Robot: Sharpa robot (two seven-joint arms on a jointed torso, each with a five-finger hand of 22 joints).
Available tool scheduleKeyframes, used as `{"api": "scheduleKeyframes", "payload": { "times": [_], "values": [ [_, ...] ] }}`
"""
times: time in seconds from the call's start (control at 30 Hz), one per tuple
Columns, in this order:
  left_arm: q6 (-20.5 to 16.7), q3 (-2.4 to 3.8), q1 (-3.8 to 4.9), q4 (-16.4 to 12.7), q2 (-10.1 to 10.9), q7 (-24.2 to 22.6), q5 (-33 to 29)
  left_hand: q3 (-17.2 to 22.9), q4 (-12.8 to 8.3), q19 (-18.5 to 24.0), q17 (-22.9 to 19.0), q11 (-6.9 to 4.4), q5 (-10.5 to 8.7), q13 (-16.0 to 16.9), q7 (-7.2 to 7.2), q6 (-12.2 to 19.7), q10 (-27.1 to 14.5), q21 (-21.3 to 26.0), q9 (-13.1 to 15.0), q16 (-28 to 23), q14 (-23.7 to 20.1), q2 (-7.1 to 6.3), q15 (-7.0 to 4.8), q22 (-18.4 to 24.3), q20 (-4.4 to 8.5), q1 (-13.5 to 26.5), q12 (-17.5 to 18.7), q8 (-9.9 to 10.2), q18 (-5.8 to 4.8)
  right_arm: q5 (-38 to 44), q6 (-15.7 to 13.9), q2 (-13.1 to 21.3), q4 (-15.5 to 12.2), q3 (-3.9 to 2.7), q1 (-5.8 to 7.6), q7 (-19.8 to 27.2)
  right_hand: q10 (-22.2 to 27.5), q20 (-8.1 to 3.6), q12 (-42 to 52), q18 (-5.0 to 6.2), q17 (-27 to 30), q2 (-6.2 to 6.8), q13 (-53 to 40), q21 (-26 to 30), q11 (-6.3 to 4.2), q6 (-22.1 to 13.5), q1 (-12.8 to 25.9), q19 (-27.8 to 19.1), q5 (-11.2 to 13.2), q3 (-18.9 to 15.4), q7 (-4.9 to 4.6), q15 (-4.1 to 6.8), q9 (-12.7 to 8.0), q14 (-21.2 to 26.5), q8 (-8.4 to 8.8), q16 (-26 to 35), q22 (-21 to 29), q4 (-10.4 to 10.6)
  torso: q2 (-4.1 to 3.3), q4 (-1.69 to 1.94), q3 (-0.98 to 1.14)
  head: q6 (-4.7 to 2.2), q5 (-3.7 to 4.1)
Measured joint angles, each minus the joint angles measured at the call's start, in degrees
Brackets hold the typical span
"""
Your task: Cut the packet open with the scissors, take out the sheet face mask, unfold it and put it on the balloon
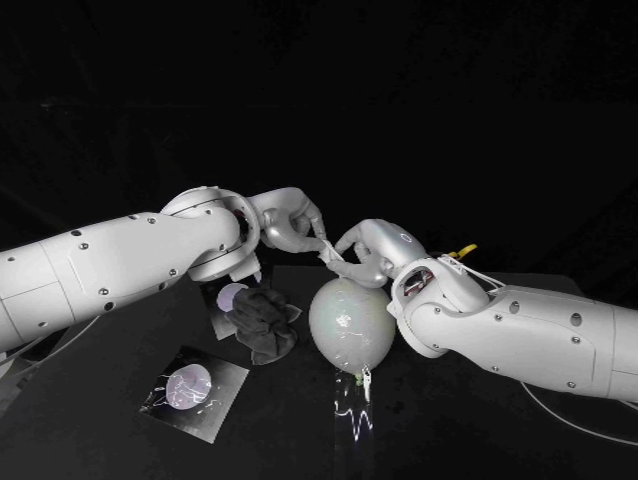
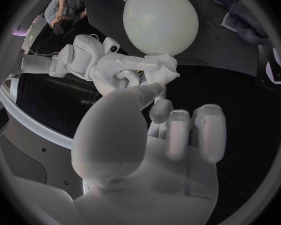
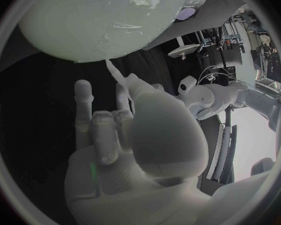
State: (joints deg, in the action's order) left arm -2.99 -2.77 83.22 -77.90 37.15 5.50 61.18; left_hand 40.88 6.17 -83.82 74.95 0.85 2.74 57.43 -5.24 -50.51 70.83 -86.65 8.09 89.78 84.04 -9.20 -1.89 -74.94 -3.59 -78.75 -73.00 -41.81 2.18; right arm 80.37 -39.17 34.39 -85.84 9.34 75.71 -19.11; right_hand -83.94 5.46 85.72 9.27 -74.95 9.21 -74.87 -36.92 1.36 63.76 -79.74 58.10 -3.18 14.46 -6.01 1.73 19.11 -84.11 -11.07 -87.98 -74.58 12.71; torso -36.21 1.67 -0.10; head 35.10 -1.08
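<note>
I have both hands up over the table (image 1: 449, 420), meeting just above the balloon (image 1: 351, 325). The sheet face mask (image 1: 328, 254) is between them, at the balloon's 12 o'clock and clear of the table. It is a small, narrow white bundle, folded up rather than spread out. From my right wrist camera it looks like a thin pale strip rising toward the balloon's skin, though I cannot tell whether it touches.

My left hand (image 1: 290, 222) pinches the mask with its thumb against a fingertip, and the other fingers are curled loosely alongside. My right hand (image 1: 370, 245) has its fingers closed on the other end of the same bundle.

The balloon is pale, glossy and egg-shaped, lying on the table with its knotted end toward 6 o'clock. A crumpled dark cloth (image 1: 266, 325) lies at its 9 o'clock, just beside it. The packet (image 1: 192, 392), a dark square with a pale oval print, lies flat at about 8 o'clock, well apart from the balloon.
</note>
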Motion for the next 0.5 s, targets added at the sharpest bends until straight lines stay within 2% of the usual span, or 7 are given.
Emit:
{"api": "scheduleKeyframes", "payload": {
  "times": [0.07, 0.43, 0.5],
  "values": [
    [0.03, 0.0, 0.0, 0.02, -0.03, 0.0, 0.01, 0.0, 0.0, 0.0, 0.0, 0.0, 0.0, 0.0, -0.08, 0.08, 0.0, 0.0, 0.0, 0.0, 0.0, 0.0, 0.0, 0.0, 0.0, 0.0, 0.0, -0.02, 0.0, -0.22, 0.16, 0.04, 0.0, 0.0, 0.0, 0.21, 0.0, 0.0, 0.0, -0.01, 0.0, 0.37, -0.03, 0.0, 0.0, -0.01, 0.37, 0.0, 0.0, -0.15, -0.01, -0.19, 0.0, 0.19, 0.0, 0.0, 0.0, 0.26, -0.01, 0.0, 0.0, 0.02, 0.0],
    [0.45, 0.0, 0.0, -0.29, -0.14, -0.09, 0.05, -0.01, 0.0, 0.01, 0.0, 0.09, -0.08, -0.13, -0.07, 0.1, -0.09, 0.01, 0.0, -0.15, 0.0, 0.06, 0.0, 0.03, -0.01, -0.06, 0.0, -0.03, 0.0, -1.12, 0.84, -0.08, 0.57, 0.01, 0.01, 1.15, 0.0, -0.22, -0.02, -0.02, 0.0, 0.34, -0.08, 0.26, 0.0, -0.22, 0.34, -0.22, 0.0, -0.12, 0.18, -0.2, 0.0, 0.2, 0.0, 0.21, 0.03, 0.26, -0.01, 0.02, 0.0, 0.23, 0.08],
    [0.56, 0.0, 0.0, -0.45, -0.13, -0.13, 0.05, -0.01, 0.0, 0.01, 0.0, 0.09, -0.08, -0.13, -0.07, 0.11, -0.09, 0.01, 0.0, -0.15, 0.0, 0.07, 0.0, 0.04, -0.01, -0.07, 0.0, -0.03, 0.0, -1.27, 0.87, -0.08, 0.69, 0.01, 0.02, 1.3, 0.0, -0.22, -0.02, -0.03, 0.01, -0.65, -0.08, 0.26, 0.0, -0.22, -0.65, -0.21, 0.21, 0.9, 0.18, -0.2, 0.0, 0.2, -0.22, 0.21, 0.03, 0.07, -0.01, 0.02, 0.0, 0.26, 0.09]
  ]
}}
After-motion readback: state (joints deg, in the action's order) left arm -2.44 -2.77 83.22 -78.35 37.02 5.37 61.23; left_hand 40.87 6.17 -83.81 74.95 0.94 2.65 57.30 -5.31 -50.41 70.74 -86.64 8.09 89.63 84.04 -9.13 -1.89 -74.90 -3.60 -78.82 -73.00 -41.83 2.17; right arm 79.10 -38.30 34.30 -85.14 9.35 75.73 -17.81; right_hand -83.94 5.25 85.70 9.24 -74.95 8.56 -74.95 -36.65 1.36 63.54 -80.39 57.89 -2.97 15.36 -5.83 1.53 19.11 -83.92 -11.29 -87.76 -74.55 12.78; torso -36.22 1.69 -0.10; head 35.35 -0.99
